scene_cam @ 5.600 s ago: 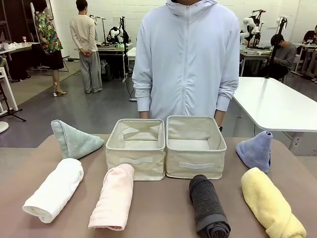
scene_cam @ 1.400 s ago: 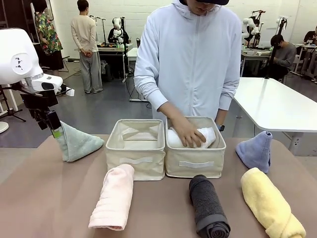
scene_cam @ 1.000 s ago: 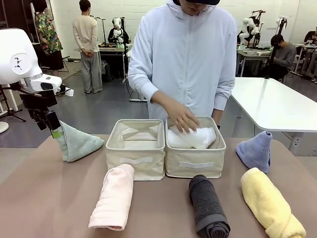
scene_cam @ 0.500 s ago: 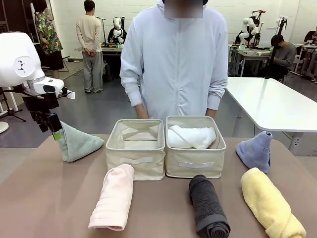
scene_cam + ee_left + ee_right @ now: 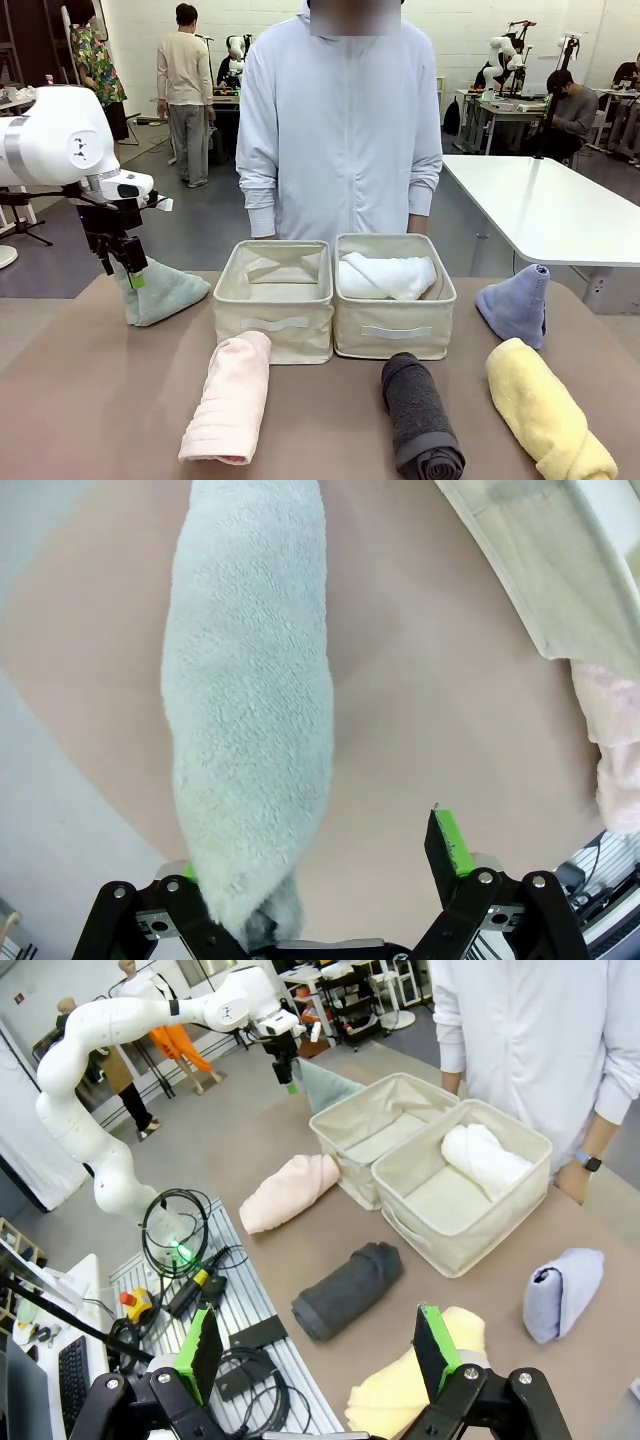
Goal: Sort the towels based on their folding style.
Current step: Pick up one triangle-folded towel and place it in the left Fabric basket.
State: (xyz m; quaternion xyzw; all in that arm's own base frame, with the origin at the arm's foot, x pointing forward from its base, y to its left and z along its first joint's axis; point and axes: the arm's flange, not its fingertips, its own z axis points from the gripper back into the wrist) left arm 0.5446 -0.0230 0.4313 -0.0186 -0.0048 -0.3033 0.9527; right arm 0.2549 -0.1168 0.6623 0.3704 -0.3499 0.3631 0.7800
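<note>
Your left gripper (image 5: 128, 268) is sitting lower and further toward three o'clock than half a second ago, now hanging at the peak of the sage-green cone (image 5: 162, 291). That cone is standing at nine o'clock of the left bin (image 5: 272, 324). The left wrist view is giving you what the front view cannot: the jaws are spread wide, and the cone's tip is lying against one finger with a clear gap to the other pad (image 5: 449, 840), so nothing is being gripped.

The pink roll (image 5: 230, 397) is lying at six o'clock of the left bin. The person (image 5: 340, 130) is standing back now, hands no longer in the right bin (image 5: 395, 335). The white roll (image 5: 385, 277), on the table a few seconds ago, is resting inside that bin. The dark grey roll (image 5: 420, 415) is lying at six o'clock of it, the blue cone (image 5: 518, 303) at three o'clock, and the yellow roll (image 5: 545, 410) at six o'clock of that cone.

Your right gripper (image 5: 316, 1345) is showing in its own wrist view, hovering high over the yellow roll with its fingers wide apart and holding nothing
</note>
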